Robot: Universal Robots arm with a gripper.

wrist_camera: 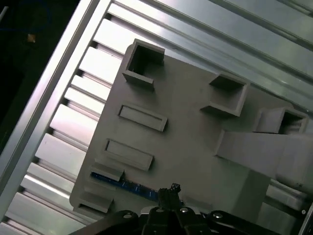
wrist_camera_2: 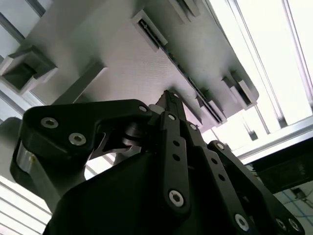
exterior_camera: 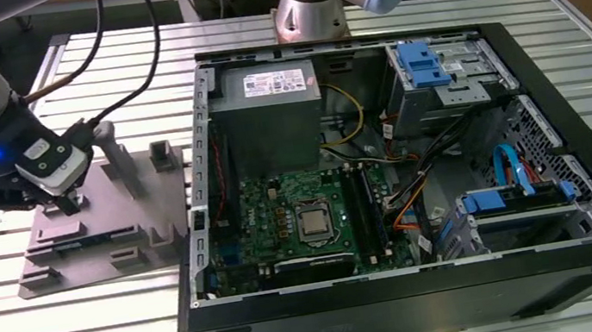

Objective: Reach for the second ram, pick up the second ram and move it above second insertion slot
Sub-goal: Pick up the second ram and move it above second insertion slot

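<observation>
The gripper (exterior_camera: 69, 200) hung over the grey fixture (exterior_camera: 108, 236) at the exterior view's left, fingers seemingly together, holding nothing. In the first wrist view the second ram (wrist_camera: 124, 185) lay along the fixture's edge — its middle just beside the gripper's tips. The computer case (exterior_camera: 409, 311) stood at the exterior view's right.

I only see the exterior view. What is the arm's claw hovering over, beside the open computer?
Observer: A grey fixture. The first wrist view shows a thin, dark blue ram stick lying in a slot along its edge.
Operator: Is the claw anywhere near that stick?
Observer: Yes. In that view the gripper has its tip near the middle of the stick. I cannot tell whether they touch.
</observation>
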